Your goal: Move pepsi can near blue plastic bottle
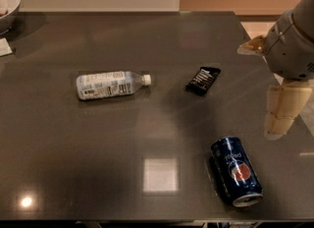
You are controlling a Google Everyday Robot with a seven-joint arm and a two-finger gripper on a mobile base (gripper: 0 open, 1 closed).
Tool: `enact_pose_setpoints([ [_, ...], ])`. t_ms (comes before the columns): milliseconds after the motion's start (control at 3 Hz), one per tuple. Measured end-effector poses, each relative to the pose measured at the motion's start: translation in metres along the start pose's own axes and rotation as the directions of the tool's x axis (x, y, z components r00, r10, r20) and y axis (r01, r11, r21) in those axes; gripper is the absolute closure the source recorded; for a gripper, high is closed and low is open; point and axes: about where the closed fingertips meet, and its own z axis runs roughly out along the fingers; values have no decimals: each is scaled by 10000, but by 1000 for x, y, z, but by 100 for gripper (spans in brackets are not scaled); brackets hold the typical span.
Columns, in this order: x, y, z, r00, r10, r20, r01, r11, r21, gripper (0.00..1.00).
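Observation:
The pepsi can lies on its side at the front right of the dark table, its silver end toward the front edge. The blue plastic bottle lies on its side left of centre, white cap pointing right. My gripper hangs over the table's right edge, above and to the right of the can, not touching it. Its two beige fingers are spread apart and hold nothing.
A flat black snack packet lies between the bottle and the gripper. A white bowl stands at the far left corner, with a white paper beside it. The table's right edge runs under my arm.

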Motion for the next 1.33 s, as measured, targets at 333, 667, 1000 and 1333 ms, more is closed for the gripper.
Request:
enact_pose_setpoints([
  [333,-6,13,10,9804,-1972,14,1971,9796,-383,0],
  [667,-14,28,19,9292,-3639,643,3685,9254,-883,0],
  [1000,-24,41,26,8401,-5238,1412,5393,8345,-1130,0],
  [1333,-33,51,32,7069,-6798,1953,7048,7001,-1144,0],
])
